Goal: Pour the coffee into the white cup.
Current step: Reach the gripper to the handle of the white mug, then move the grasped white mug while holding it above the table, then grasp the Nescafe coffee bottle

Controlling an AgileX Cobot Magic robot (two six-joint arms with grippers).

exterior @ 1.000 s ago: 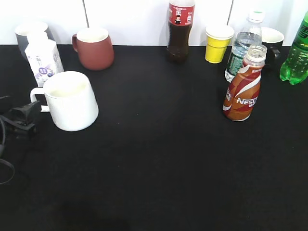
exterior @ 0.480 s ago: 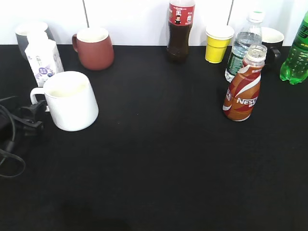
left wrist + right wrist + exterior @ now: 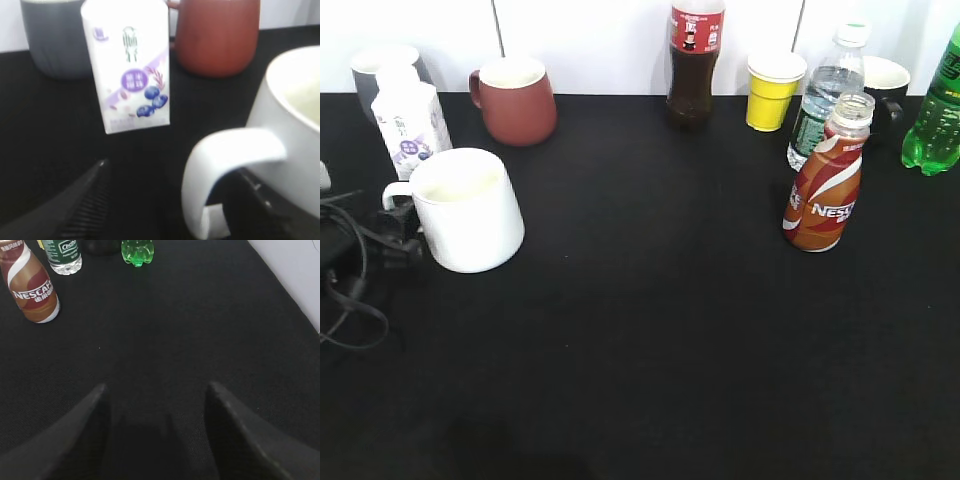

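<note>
The left gripper (image 3: 170, 200) has advanced, spread around the plain white cup's (image 3: 470, 208) loop handle, seemingly not touching.

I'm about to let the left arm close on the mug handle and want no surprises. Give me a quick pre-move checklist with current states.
1. White cup upright: ok.
2. Left gripper open, fingers either side of the cup handle: ok.
3. Milk carton apart from the cup: ok.
4. Coffee bottle upright, cap off: ok.
5. Right gripper open, empty, short of the bottle: ok.
6. Cup empty: cannot tell.
</note>
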